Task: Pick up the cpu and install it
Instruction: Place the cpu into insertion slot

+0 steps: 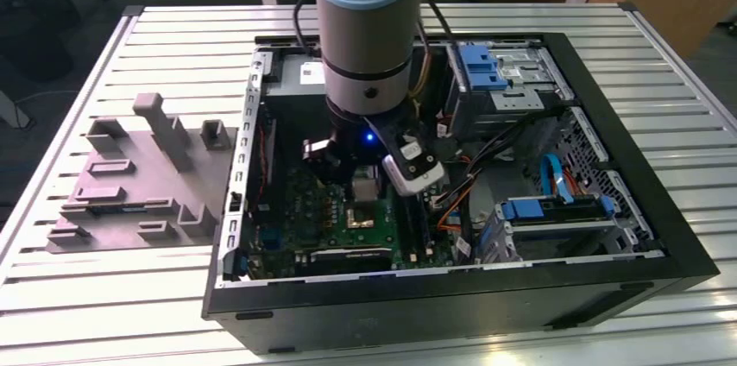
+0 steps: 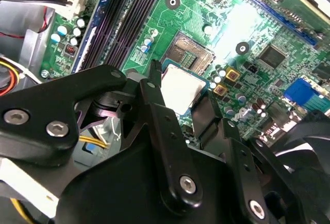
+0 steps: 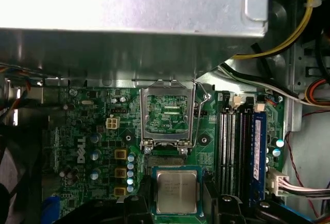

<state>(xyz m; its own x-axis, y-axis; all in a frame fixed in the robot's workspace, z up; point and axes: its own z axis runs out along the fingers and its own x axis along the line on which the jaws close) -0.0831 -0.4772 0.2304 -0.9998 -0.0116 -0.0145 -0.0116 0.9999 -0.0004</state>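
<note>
Slatted bench (image 1: 116, 314), open PC case (image 1: 461, 306): we see the gripper (image 3: 178, 202) pinching the cpu (image 3: 177, 190) flat by its edges near the open socket frame (image 3: 167, 113), likely so it meets the pins level

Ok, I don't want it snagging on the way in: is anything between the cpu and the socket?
Nothing visible. The gripper holds the cpu over the board, right beside the socket frame, which stands open with no cable across it. The memory slots lie off to one side.
</note>
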